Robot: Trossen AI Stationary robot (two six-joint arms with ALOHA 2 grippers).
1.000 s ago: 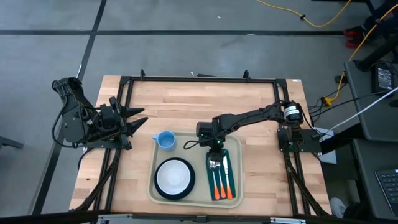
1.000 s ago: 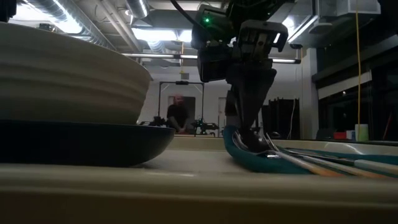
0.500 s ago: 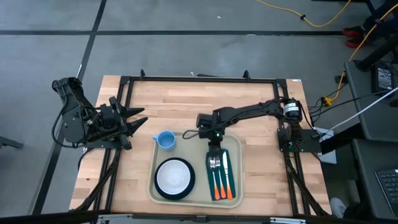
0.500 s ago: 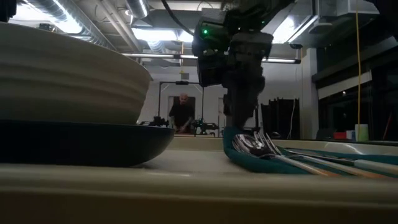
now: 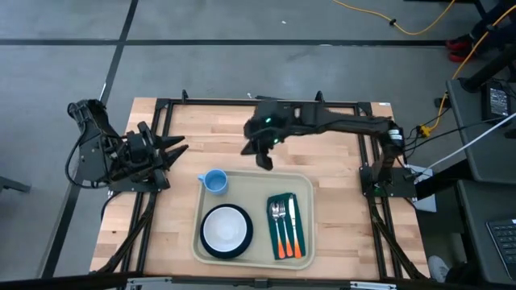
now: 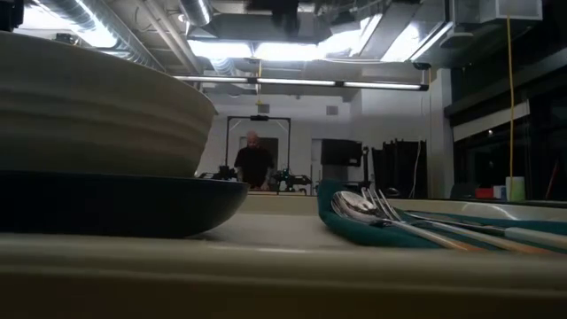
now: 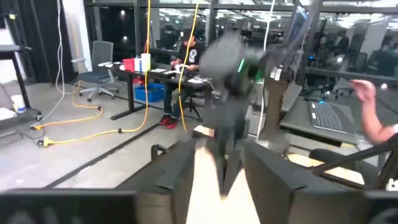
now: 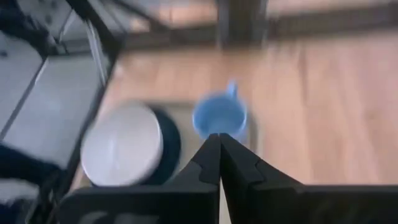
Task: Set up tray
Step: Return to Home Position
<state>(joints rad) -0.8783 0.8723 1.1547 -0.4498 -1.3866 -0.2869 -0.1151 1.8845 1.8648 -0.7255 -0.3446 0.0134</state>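
Observation:
The beige tray (image 5: 305, 187) lies at the table's near middle. It holds a blue cup (image 5: 214, 180), a white bowl (image 5: 226, 228) on a dark plate (image 6: 133, 202), and a green napkin (image 5: 297, 211) with a spoon, fork and orange-handled cutlery (image 5: 285, 229) on top. My right gripper (image 5: 264, 159) hangs shut, holding nothing, above the bare wood just beyond the tray's far edge. In its wrist view the shut fingers (image 8: 219, 144) point toward the cup (image 8: 219, 114) and the bowl (image 8: 122, 144). My left gripper (image 5: 175, 151) waits open at the table's left edge.
A black frame (image 5: 258, 102) runs along the table's far edge and sides. Bare wood lies between the tray and the far edge. A person (image 6: 253, 163) stands in the room behind, and a hand (image 7: 367, 93) shows at a desk beyond the table.
My right gripper has risen from the cutlery heads on the napkin and swung toward the far edge and a little left, tipping up from pointing steeply down. It has risen to the top edge of the low view. The cutlery stays lying on the napkin.

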